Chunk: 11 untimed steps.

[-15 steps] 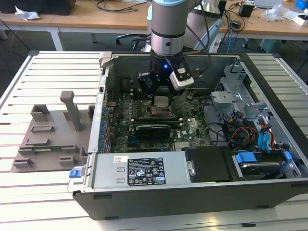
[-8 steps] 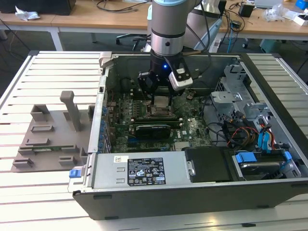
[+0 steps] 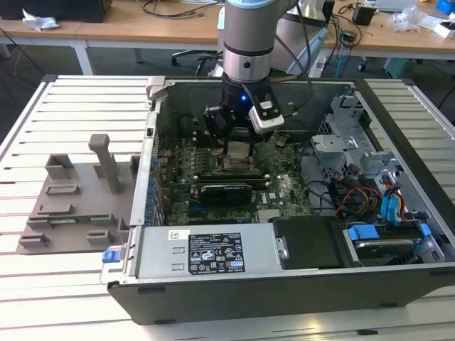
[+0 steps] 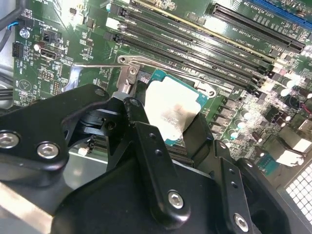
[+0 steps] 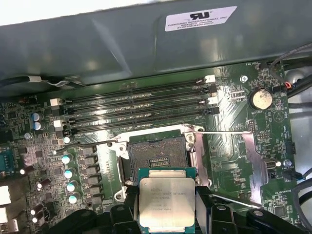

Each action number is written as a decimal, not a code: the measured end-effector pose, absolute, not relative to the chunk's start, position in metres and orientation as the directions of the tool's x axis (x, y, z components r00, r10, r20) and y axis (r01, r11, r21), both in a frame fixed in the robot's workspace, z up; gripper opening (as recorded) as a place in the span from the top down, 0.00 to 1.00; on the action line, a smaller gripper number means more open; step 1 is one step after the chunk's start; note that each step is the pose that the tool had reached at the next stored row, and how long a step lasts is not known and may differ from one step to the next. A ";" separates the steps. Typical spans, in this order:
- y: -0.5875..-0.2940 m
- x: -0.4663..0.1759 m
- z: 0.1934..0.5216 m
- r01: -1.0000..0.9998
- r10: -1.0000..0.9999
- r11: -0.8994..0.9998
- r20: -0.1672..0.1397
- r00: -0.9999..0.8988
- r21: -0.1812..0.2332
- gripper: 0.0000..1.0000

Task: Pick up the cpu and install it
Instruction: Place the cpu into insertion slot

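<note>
Jaws clenched on opposite edges of the cpu (image 5: 166,204), I hold it flat and metal-top-up near the open socket (image 5: 157,155) on the motherboard (image 5: 229,161), presumably to keep its underside untouched and square to that socket.

The exterior view stands off and high, looking down at a slant over the slatted counter (image 3: 92,106) into the open computer case (image 3: 284,302), where the arm (image 3: 245,42) reaches in from above. The first wrist view sits close over the motherboard (image 5: 229,146), facing almost straight down past the jaws onto the socket (image 5: 157,155). The second wrist view looks from behind the jaws, slanting across the board. Both wrist views share the cpu (image 5: 166,202) (image 4: 170,109) and the memory slots (image 5: 136,105) (image 4: 195,34); the exterior view sees that board from afar
</note>
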<state>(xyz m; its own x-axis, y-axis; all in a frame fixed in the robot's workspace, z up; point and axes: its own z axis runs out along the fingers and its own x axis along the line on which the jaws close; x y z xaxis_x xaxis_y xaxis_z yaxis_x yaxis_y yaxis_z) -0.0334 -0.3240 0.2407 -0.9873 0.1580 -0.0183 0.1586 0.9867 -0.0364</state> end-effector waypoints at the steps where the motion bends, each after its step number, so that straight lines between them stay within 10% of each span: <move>1: -0.324 -0.033 0.241 0.164 0.164 0.986 -0.018 -0.986 -0.037 0.45; 11: -0.324 -0.033 0.241 0.225 0.225 0.974 -0.018 -0.974 -0.037 0.45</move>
